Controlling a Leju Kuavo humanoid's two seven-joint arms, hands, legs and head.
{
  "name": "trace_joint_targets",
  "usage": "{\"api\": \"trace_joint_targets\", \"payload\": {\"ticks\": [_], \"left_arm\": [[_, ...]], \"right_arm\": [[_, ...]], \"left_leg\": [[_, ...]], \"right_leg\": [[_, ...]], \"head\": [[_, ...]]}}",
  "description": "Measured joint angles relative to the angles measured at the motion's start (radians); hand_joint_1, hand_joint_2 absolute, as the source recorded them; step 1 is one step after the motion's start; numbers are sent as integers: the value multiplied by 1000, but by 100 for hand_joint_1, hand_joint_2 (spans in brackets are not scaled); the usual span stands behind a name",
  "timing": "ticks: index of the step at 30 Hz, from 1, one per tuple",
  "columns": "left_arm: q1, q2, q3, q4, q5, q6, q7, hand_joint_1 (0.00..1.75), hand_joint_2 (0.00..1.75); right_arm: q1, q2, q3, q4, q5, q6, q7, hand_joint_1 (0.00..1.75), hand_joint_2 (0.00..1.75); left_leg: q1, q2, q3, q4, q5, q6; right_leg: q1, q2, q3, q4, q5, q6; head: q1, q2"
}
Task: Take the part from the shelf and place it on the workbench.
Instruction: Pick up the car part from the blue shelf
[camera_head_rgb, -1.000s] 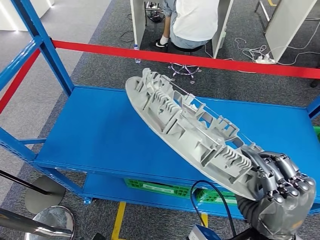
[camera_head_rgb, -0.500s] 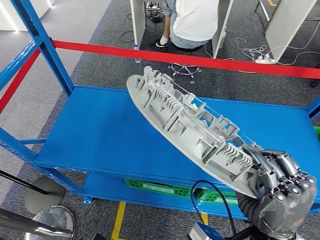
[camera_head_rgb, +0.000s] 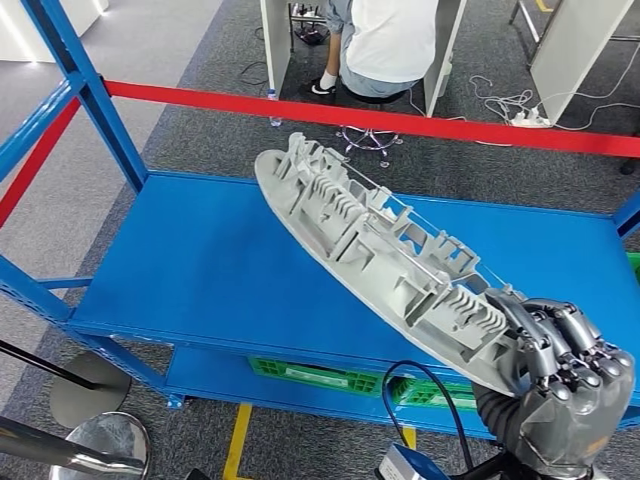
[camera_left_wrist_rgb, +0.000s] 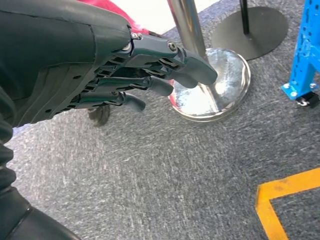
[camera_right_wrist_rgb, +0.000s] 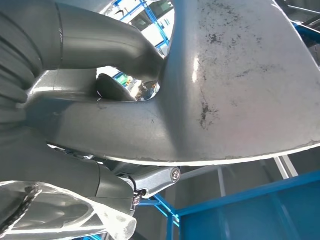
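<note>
The part (camera_head_rgb: 377, 255) is a long grey ribbed plastic moulding, tilted above the blue shelf (camera_head_rgb: 189, 265) with its far end highest. My right hand (camera_head_rgb: 562, 385) grips its near end at the lower right of the head view, fingers curled over the ribbed side. In the right wrist view the part's smooth grey underside (camera_right_wrist_rgb: 241, 85) lies against my right hand (camera_right_wrist_rgb: 75, 100), the thumb pressing on it. My left hand (camera_left_wrist_rgb: 113, 65) hangs over grey carpet with its fingers extended and apart, holding nothing.
A red barrier tape (camera_head_rgb: 377, 118) runs behind the shelf, and a person (camera_head_rgb: 385, 45) sits at a desk beyond it. Blue uprights (camera_head_rgb: 83, 90) frame the shelf's left side. A green crate (camera_head_rgb: 317, 377) sits on the lower level. Stanchion bases (camera_left_wrist_rgb: 211, 85) stand by my left hand.
The part's far end has risen and shifted slightly right in my right hand. The rest is unchanged.
</note>
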Motion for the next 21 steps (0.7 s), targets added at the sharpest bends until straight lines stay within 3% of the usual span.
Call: {"api": "trace_joint_targets", "payload": {"ticks": [6, 11, 13, 16, 17, 18, 19, 21], "left_arm": [[11, 1, -32, -12, 34, -2, 26, 0, 175], [22, 1, -59, -25, 53, -2, 35, 0, 175], [24, 1, -68, -29, 57, -3, 36, 0, 175], [27, 1, -78, -33, 64, -5, 40, 0, 175], [28, 1, -80, -34, 66, -5, 42, 0, 175], [29, 1, -82, -35, 67, -5, 43, 0, 175], [29, 1, -84, -36, 68, -6, 44, 0, 175], [29, 1, -87, -36, 69, -6, 45, 0, 175]], "right_arm": [[7, 4, -1, -1, 0, 8, 11, 175, 175], [12, 4, -1, -1, 0, 8, 19, 175, 175], [13, 4, -1, -3, 0, 8, 22, 175, 175], [11, 4, -1, -4, 0, 10, 26, 175, 175], [11, 4, -1, -4, 0, 13, 29, 175, 175], [11, 4, -1, -4, 0, 16, 31, 175, 175], [10, 4, -1, -3, 0, 18, 35, 175, 175], [6, 4, -1, -3, 0, 20, 41, 175, 175]], "left_leg": [[-5, 0, 0, 1, -2, 4], [-7, 1, 2, -3, 0, 16], [-1, 3, 7, -14, 9, 26], [2, 4, 7, -18, 14, 32], [2, 4, 7, -18, 14, 32], [2, 4, 7, -17, 14, 31], [3, 4, 7, -17, 14, 31], [5, 3, 6, -13, 13, 24]], "right_leg": [[-4, 0, 0, 0, 0, 3], [-10, 1, 1, -3, -1, 15], [-8, 0, -11, 29, -31, 19], [-8, 0, -86, 203, -127, 22], [-9, 0, -109, 255, -144, 24], [-10, 0, -118, 274, -139, 25], [-11, 0, -107, 253, -115, 26], [-15, -1, -43, 125, -47, 29]], "head": [[0, 0], [0, 0], [3, 0], [7, 0], [7, 0], [7, 0], [7, 0], [7, 0]]}}
